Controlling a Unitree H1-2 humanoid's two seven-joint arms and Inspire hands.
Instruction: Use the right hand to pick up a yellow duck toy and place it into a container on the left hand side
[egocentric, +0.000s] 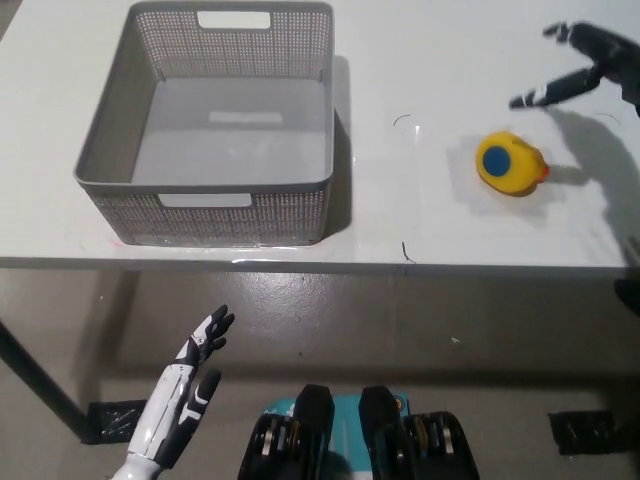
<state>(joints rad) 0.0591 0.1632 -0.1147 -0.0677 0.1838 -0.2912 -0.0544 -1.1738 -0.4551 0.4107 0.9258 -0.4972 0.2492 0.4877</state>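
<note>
A yellow duck toy (510, 164) with a blue spot and an orange beak lies on the white table (430, 230), at the right. My black right hand (583, 64) hovers open above and behind the duck, to its upper right, fingers spread and apart from it. A grey mesh basket (120, 130) stands empty on the table's left half. My white left hand (185, 385) rests open below the table's front edge, at the lower left.
The basket has cut-out handles at its front and back walls. Bare table lies between the basket and the duck. The table's front edge (320, 265) runs across the middle of the view, with grey floor below it.
</note>
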